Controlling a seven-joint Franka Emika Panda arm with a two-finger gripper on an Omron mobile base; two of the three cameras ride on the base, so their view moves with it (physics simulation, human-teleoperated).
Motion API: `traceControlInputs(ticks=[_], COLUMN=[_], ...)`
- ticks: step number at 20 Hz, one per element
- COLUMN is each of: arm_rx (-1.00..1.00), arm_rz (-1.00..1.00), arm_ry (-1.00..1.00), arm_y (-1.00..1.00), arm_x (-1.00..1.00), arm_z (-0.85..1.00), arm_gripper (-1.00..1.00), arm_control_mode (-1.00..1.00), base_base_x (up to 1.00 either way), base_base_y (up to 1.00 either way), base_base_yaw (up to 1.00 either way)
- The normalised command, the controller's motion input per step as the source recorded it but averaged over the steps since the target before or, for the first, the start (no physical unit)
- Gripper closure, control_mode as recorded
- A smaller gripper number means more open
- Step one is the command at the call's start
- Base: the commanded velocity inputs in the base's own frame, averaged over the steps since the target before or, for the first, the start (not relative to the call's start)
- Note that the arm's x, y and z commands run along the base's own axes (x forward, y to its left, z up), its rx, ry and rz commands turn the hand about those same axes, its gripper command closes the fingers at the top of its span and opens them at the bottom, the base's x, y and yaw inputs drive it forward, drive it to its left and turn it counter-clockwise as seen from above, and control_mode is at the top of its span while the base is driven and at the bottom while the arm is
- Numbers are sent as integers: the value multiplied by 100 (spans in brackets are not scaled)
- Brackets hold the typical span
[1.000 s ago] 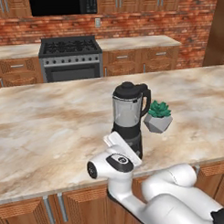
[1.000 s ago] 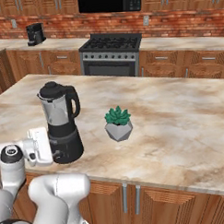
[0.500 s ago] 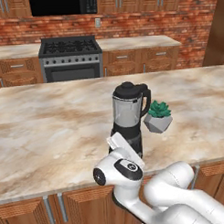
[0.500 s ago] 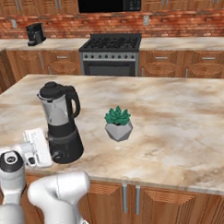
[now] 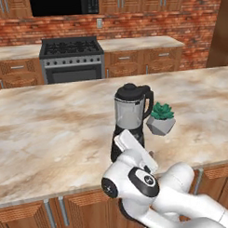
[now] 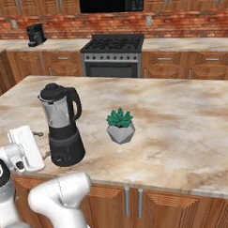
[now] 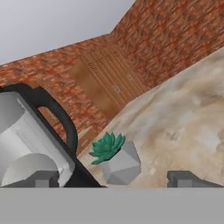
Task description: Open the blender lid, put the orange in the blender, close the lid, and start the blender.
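Now our gripper (image 7: 113, 178) has spread wide, empty, backing off the blender (image 6: 62, 123); blender lid (image 6: 54, 91) seated, so we judge the start press done.

The blender (image 5: 130, 120) stands upright on the marble tabletop (image 5: 51, 132), black tapered base below, clear grey-tinted jar above, side handle black. The black domed blender lid (image 5: 130, 90) is seated on the jar.

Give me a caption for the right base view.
Lidded blender and potted succulent on a marble island, robot gripper beside the blender's base.
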Motion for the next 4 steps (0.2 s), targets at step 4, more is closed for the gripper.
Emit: traceControlInputs(ticks=[4], arm_rx=[-3], arm_rz=[0], arm_ry=[-2], arm_y=[11], arm_x=[-53], arm_z=[56], arm_gripper=[-100], arm_control_mode=[-100], base_base_x=[0], base_base_y=[0], base_base_yaw=[0])
